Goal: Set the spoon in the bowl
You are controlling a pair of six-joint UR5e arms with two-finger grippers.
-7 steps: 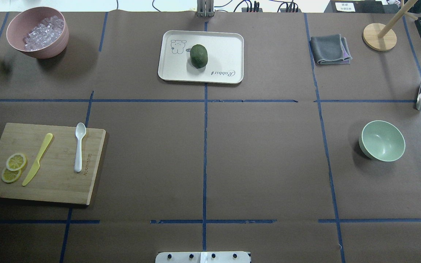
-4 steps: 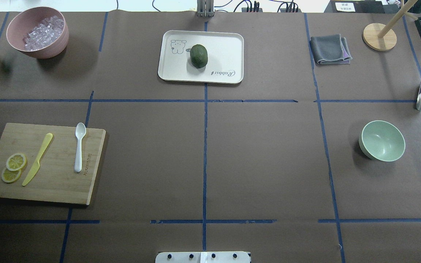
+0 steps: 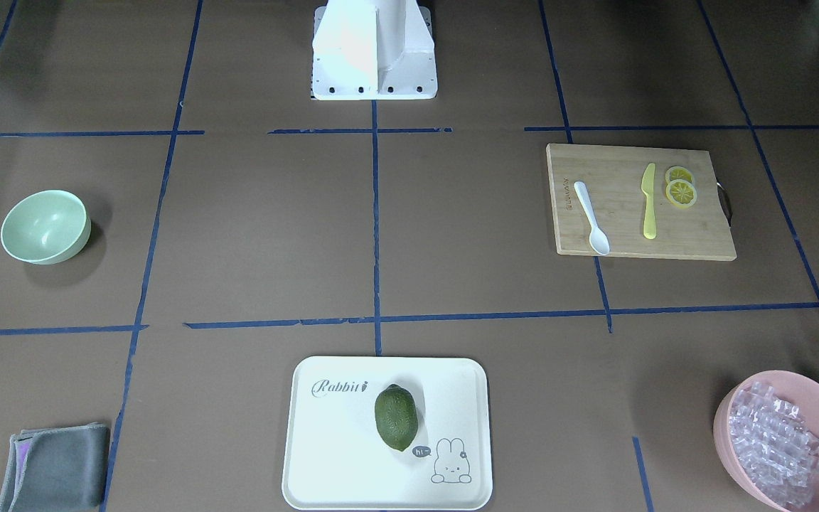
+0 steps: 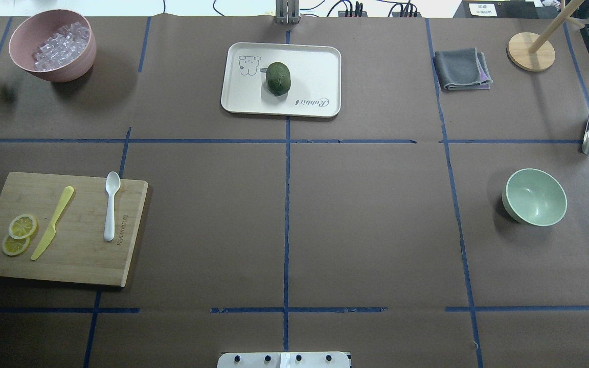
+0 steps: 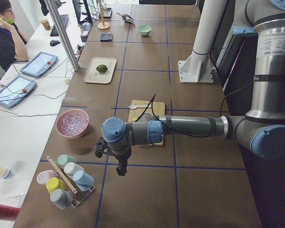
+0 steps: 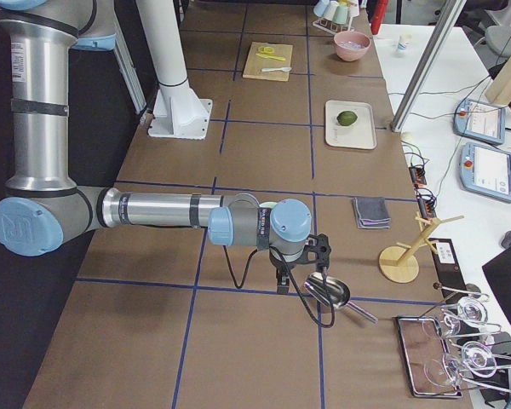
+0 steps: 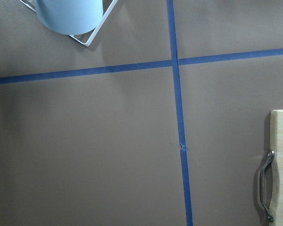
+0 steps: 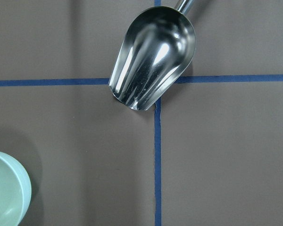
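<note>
The spoon (image 4: 111,208) lies flat on the board (image 4: 80,255), near the board's short edge that faces the middle of the table, with its scoop pointing away from the robot and its slim handle toward it. The knife (image 4: 53,222) lies beside it toward the board's middle, apart from it and at a slight angle, and the lemon slices (image 4: 18,235) sit past the knife, near the board's metal handle (image 7: 265,183). The bowl (image 4: 535,197) stands empty and upright well apart from the board, far across the table on the robot's right. Nothing is grasped yet, so the step in hand looks like the reach for the spoon. The left arm (image 5: 180,127) hangs over the table beyond the board's handle end, and whether the left jaws are wide or narrow cannot be told; the same goes for the right jaws, which hang far from the board near a metal scoop (image 8: 153,56) and the bowl. To do this well, the left arm should probably come over the board, turn its jaws across the spoon's handle and pinch it mid-length, right down at the board's surface, since the spoon is thin and low. Approaching from the side away from the knife would likely avoid nudging it. Given how far the bowl is from the board, a hand-over to the right arm may be needed.
</note>
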